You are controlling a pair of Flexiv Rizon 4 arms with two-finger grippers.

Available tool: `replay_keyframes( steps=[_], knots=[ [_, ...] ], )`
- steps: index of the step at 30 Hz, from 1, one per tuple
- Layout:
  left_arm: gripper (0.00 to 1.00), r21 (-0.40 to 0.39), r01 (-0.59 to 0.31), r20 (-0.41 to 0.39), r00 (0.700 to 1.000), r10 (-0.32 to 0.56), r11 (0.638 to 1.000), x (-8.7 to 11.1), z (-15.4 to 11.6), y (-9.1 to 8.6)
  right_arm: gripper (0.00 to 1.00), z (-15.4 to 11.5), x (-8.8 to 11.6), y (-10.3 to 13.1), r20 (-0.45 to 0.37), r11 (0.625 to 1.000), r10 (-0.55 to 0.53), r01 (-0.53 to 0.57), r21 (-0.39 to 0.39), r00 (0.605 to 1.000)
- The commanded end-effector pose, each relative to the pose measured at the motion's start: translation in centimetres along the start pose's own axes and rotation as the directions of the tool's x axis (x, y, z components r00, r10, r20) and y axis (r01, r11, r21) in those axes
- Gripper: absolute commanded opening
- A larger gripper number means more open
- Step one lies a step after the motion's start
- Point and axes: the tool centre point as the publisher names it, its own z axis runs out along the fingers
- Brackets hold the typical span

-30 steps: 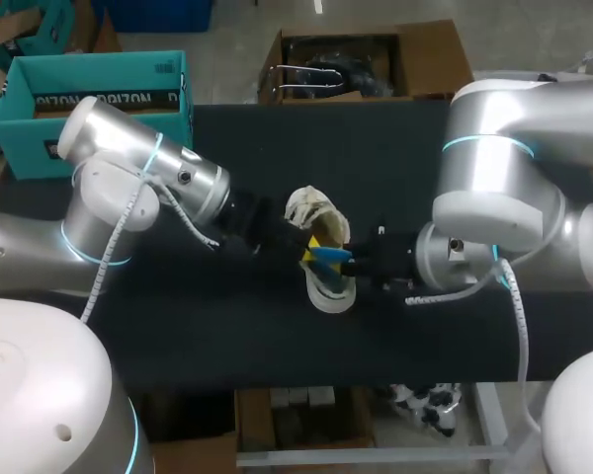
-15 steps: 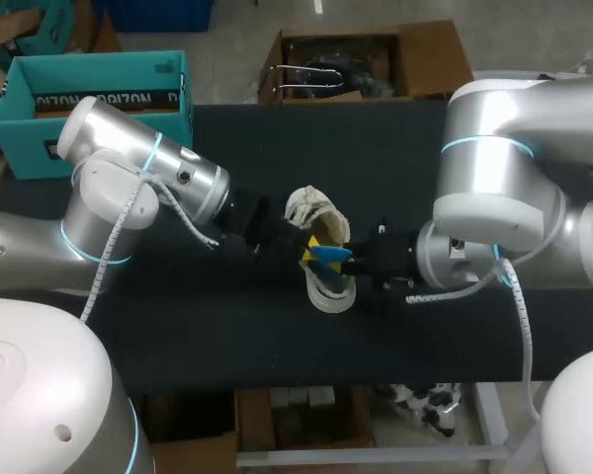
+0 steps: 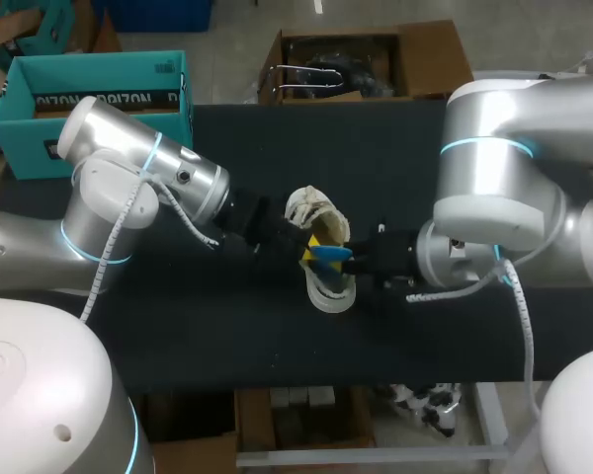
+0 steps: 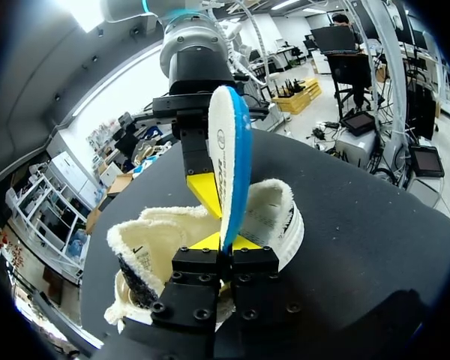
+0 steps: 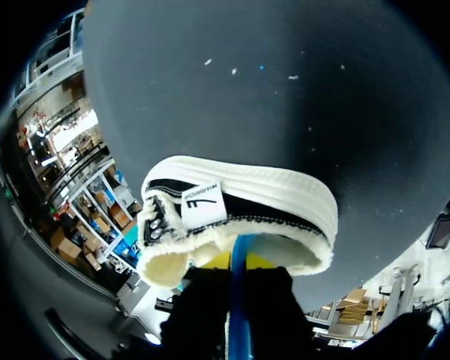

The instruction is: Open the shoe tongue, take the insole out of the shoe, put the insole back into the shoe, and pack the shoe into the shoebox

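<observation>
A cream fleece-lined shoe [image 3: 328, 291] with a black side lies in the middle of the black table. A thin insole [image 3: 328, 254], white on one face and blue on the other, stands on edge just above the shoe's opening. My left gripper [image 3: 304, 249] is shut on one end of it and my right gripper [image 3: 354, 259] near the same end. In the left wrist view the insole [image 4: 226, 150] rises from my left gripper [image 4: 225, 244] over the shoe [image 4: 274, 217]. In the right wrist view the insole's blue edge [image 5: 236, 289] runs between my right gripper's fingers, with the shoe [image 5: 240, 202] just ahead.
A teal open shoebox [image 3: 89, 94] stands at the table's back left corner, behind my left arm. The dark tabletop [image 3: 376, 158] stretches bare behind the shoe and along the front edge.
</observation>
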Motion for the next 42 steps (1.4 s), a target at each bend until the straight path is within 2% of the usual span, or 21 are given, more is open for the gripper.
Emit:
replay_keyframes(
  steps=[1, 8, 15, 19, 22, 24, 31, 35, 39, 42],
  knots=[
    [0.00, 0.016, -0.027, 0.030, 0.999, 0.026, 1.000, 0.3, 0.3, -0.3, 0.00, -0.5, 0.4, -0.5, -0.008, 0.999, -0.033, 0.032, -0.038, 0.999],
    [0.00, 0.022, -0.061, 0.069, 0.996, 0.060, 0.998, 0.2, 0.2, -0.8, 0.00, -1.3, 0.7, -1.0, -0.034, 0.985, -0.129, 0.125, -0.116, 0.991],
    [0.01, 0.014, -0.077, 0.098, 0.992, 0.076, 0.997, 0.1, 0.1, -1.0, 0.00, -0.7, 0.8, -0.7, -0.040, 0.979, -0.173, 0.167, -0.120, 0.984],
    [0.25, 0.003, -0.086, 0.107, 0.991, 0.085, 0.996, -0.1, 0.0, -1.1, 0.00, -0.4, 0.8, -0.4, -0.040, 0.972, -0.203, 0.197, -0.131, 0.978],
    [0.37, 0.001, -0.090, 0.112, 0.990, 0.089, 0.996, -0.2, 0.0, -1.1, 0.00, -0.3, 0.8, -0.2, -0.035, 0.964, -0.226, 0.218, -0.155, 0.974],
    [0.42, 0.000, -0.092, 0.118, 0.989, 0.091, 0.996, -0.2, 0.0, -1.2, 0.00, -0.3, 0.7, 0.1, -0.043, 0.963, -0.231, 0.222, -0.154, 0.972],
    [0.39, -0.012, -0.088, 0.130, 0.988, 0.089, 0.996, -0.4, -0.3, -1.2, 0.00, -1.7, 0.5, 0.0, -0.060, 0.954, -0.244, 0.228, -0.197, 0.968],
    [0.28, -0.015, -0.083, 0.131, 0.988, 0.084, 0.996, -0.3, -0.2, -1.2, 0.00, -2.7, 0.4, -0.3, -0.078, 0.949, -0.257, 0.237, -0.209, 0.963],
    [0.34, -0.020, -0.075, 0.120, 0.990, 0.077, 0.997, -0.3, 0.3, -1.1, 0.00, -2.8, 0.4, -0.4, -0.078, 0.941, -0.283, 0.261, -0.214, 0.956],
    [0.34, -0.026, -0.067, 0.119, 0.990, 0.070, 0.997, -0.3, 0.7, -1.0, 0.00, -2.7, 0.3, -0.5, -0.089, 0.934, -0.313, 0.290, -0.210, 0.946]
  ],
)
